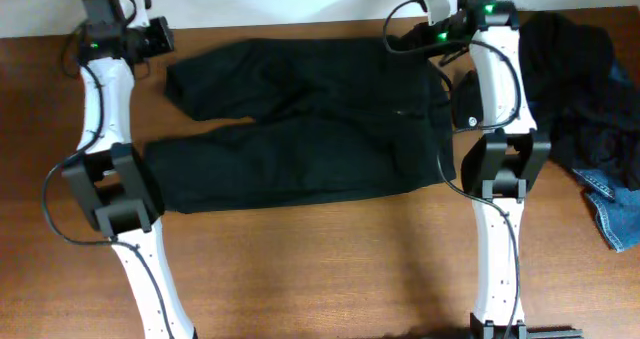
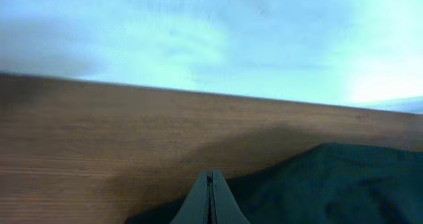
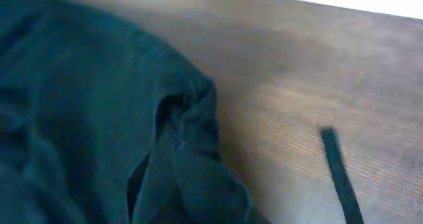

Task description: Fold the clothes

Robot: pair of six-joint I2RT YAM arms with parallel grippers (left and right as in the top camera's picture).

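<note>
The black trousers lie spread flat across the middle of the wooden counter. Their waist is at the right and their two legs run out to the left. The upper leg slants toward the far edge of the counter, and the lower leg lies straighter, nearer the front. The cloth is wrinkled, most of all around the waist.

The right end effector is over the far right corner of the trousers, at the waistband. In the right wrist view its fingers are out of frame, so it is not possible to tell how far open it is or whether it holds the cloth. That view shows a raised fold in the fabric there, and a thin dark strip lying on the wood just right of the trousers.

The left end effector is off the far left end of the trousers, just beside the hem of the upper leg. Its fingers are pressed together with nothing visible between them.

Right of the trousers, past the right arm, sits a heap of dark clothes. A blue denim piece lies at the heap's near side.
</note>
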